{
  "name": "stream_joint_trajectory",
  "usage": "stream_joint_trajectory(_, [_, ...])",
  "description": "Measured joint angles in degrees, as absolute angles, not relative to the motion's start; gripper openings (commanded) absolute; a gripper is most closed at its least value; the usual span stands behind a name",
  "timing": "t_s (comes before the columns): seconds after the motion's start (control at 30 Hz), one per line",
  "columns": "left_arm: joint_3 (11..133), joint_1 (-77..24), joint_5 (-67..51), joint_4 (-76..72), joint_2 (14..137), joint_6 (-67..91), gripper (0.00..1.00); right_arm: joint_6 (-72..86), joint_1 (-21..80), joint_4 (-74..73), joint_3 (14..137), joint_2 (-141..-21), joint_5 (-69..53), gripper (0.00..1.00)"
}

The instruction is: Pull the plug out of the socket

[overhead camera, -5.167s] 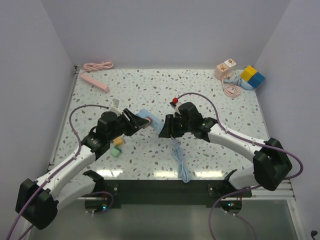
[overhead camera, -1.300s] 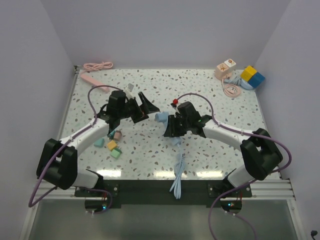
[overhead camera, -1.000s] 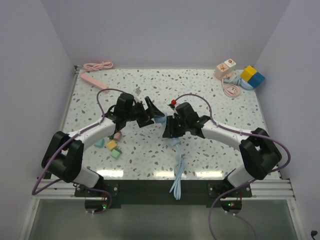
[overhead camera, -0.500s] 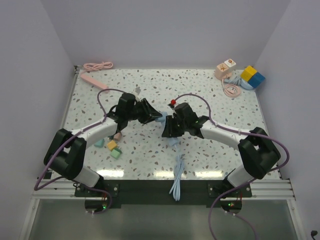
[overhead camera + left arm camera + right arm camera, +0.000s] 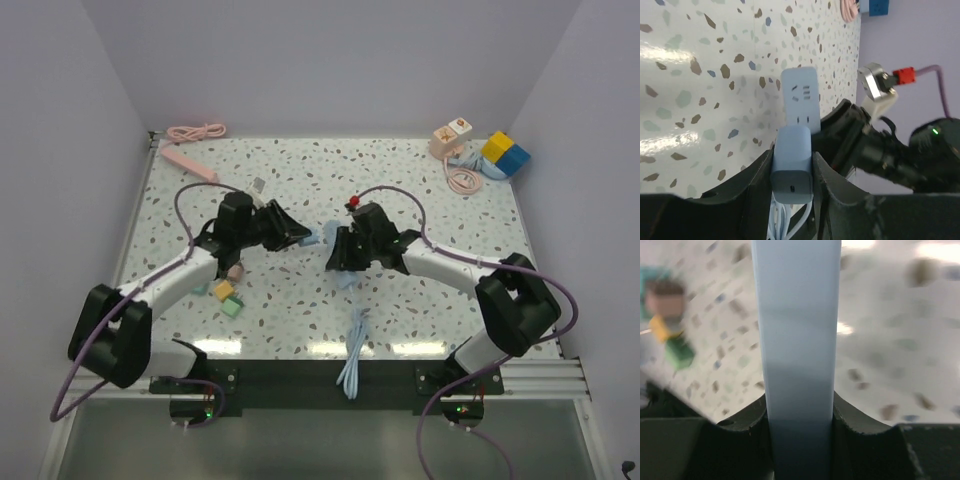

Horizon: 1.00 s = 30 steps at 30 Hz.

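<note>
A light blue socket strip (image 5: pixel 801 97) and a darker blue plug (image 5: pixel 792 165) are apart. My left gripper (image 5: pixel 792 159) is shut on the plug, one finger on each side. My right gripper (image 5: pixel 799 410) is shut on the socket strip (image 5: pixel 797 335), which fills the middle of the right wrist view. In the top view the two grippers are at table centre, left (image 5: pixel 293 233) and right (image 5: pixel 338 252), with the blue pieces (image 5: pixel 318 236) between them. The pale blue cable (image 5: pixel 355 345) trails toward the near edge.
Small coloured blocks (image 5: pixel 225 292) lie by my left arm. A pink strip (image 5: pixel 190 163) and pink cable (image 5: pixel 197 131) are at the far left. A pink socket cube (image 5: pixel 452 134), a coiled cable (image 5: pixel 465 180) and a yellow-blue block (image 5: pixel 506 153) are at the far right.
My left gripper, open a second ago, has closed on the plug and pulled it away to the left. My right gripper has kept its hold on the socket strip.
</note>
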State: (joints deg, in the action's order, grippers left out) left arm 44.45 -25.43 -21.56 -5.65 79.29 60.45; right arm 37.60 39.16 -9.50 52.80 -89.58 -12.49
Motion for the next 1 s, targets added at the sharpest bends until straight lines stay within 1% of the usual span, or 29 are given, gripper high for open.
stream_joint_trajectory(0.17, [41.2, -17.2, -22.5, 1.5, 64.3, 59.0, 0.00, 40.5, 27.8, -15.5, 52.0, -89.7, -2.4, 0.00])
stream_joint_trajectory(0.3, [41.1, -13.5, -22.5, 5.2, 58.2, 57.4, 0.00, 40.3, 26.6, -16.6, 52.0, -89.2, 0.1, 0.00])
stream_joint_trajectory(0.43, [40.1, -9.5, -22.3, 9.2, 58.0, 53.7, 0.00, 38.9, 27.4, -16.4, 52.0, -87.2, -0.8, 0.00])
stream_joint_trajectory(0.63, [34.7, 0.3, -19.8, 16.5, 62.5, 47.0, 0.01, 36.2, 27.5, -15.3, 52.0, -85.0, -5.2, 0.00])
stream_joint_trajectory(0.67, [34.2, 1.3, -19.0, 18.0, 63.1, 46.0, 0.19, 35.9, 27.5, -15.0, 52.0, -84.9, -6.1, 0.00])
stream_joint_trajectory(0.7, [33.9, 2.0, -18.0, 19.4, 63.5, 45.1, 0.27, 35.5, 27.5, -14.6, 52.0, -84.9, -7.1, 0.00])
stream_joint_trajectory(0.73, [33.8, 2.3, -16.8, 20.7, 63.7, 44.3, 0.31, 35.2, 27.5, -14.4, 52.0, -84.9, -7.9, 0.00])
stream_joint_trajectory(0.77, [33.8, 2.6, -15.8, 21.6, 63.7, 43.7, 0.42, 34.9, 27.5, -14.3, 52.0, -84.9, -8.9, 0.00])
stream_joint_trajectory(0.83, [33.8, 2.6, -13.7, 22.5, 63.3, 42.8, 0.53, 34.5, 27.6, -13.7, 52.0, -85.1, -10.7, 0.00])
stream_joint_trajectory(0.87, [33.8, 2.6, -12.9, 22.9, 63.0, 42.4, 0.63, 34.4, 27.6, -13.5, 52.0, -85.4, -11.5, 0.00])
stream_joint_trajectory(0.93, [33.9, 2.6, -11.0, 24.1, 62.3, 42.0, 0.73, 34.0, 27.5, -13.0, 52.4, -86.3, -13.4, 0.00])
stream_joint_trajectory(0.97, [33.9, 2.6, -10.2, 24.7, 61.9, 42.0, 0.82, 33.8, 27.6, -12.6, 52.7, -87.0, -14.3, 0.00])
stream_joint_trajectory(1.0, [33.9, 2.6, -9.5, 25.3, 61.5, 41.8, 0.85, 33.5, 27.6, -12.4, 53.0, -87.8, -15.3, 0.00])
